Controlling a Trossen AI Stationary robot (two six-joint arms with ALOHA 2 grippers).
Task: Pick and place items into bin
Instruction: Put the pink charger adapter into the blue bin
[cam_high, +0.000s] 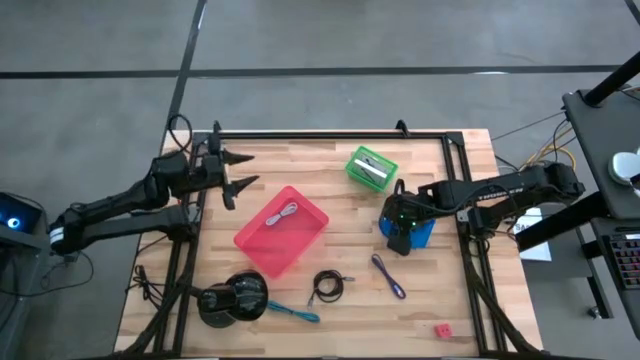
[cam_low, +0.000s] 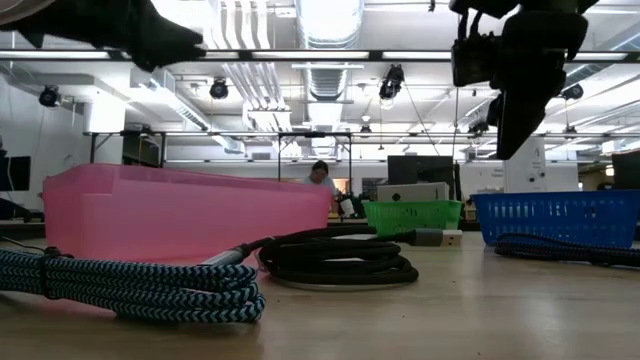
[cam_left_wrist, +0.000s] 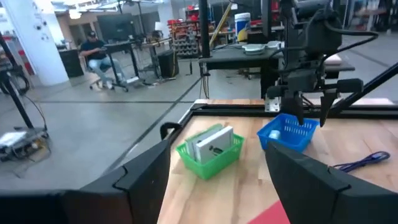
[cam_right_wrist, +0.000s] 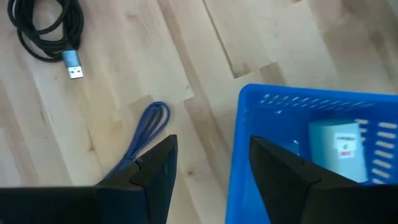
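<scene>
Right gripper (cam_high: 401, 232) spread and empty over the blue basket (cam_high: 420, 234); left gripper (cam_high: 238, 172) spread, waiting beside the pink bin (cam_high: 250, 240).
In the bin lies 1 whitish cord (cam_high: 285, 213); black cord (cam_high: 328, 286) and purple cord (cam_high: 388, 276) lie on the table.

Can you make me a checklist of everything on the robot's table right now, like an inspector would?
Surface: wooden table, black frame around it.
Job's things: pink bin with a whitish cord inside; black cord, purple cord, teal cord and red block lying loose.
Clutter: green basket holding a pale box; blue basket; large black round object.
Grippers: left tool open, hovering over the table's left side; right tool over the blue basket, fingers apart, holding nothing.
Cables: thin wires hang off the left side.
Surroundings: workshop with desks; a seated person far back.
</scene>
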